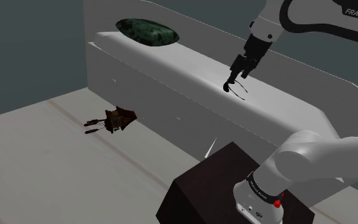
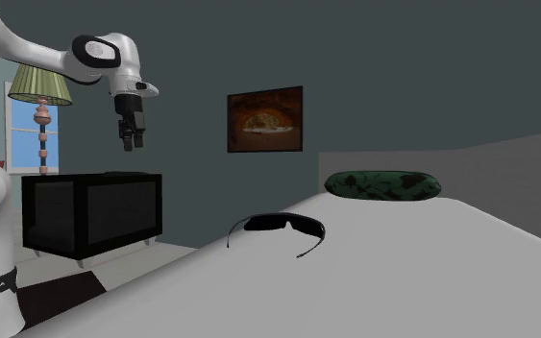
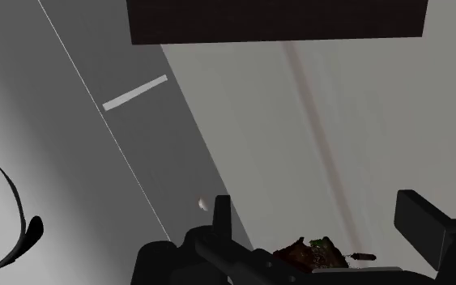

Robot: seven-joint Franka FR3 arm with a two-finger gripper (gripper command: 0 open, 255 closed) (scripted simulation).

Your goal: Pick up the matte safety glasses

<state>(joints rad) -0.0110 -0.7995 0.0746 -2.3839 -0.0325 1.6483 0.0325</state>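
the white bed (image 1: 171, 70) is sitting wide and flat, and i am judging the main risk as a descent that is jamming the gripper (image 1: 240, 73) into its top, since the target is lying so low on it. the white arm (image 1: 311, 156) is arching over from the dark stand (image 1: 212, 181), and the wrist view is suggesting the gripper is hanging past the bed's edge, over the floor (image 3: 299, 121) and a brown object (image 3: 315, 251), so closing from here would be catching nothing. the green pillow (image 1: 147, 32) is lying well apart. the gripper is hovering with its fingers (image 3: 420, 227) standing apart, gripping nothing. the safety glasses (image 2: 278, 226) are lying on the bed top, near its edge, off to one side of the fingers; a sideways nudge might be sliding them off. they are looking black, with a dark wraparound lens and thin curved temples that might be pivoting or slipping under a pinch.
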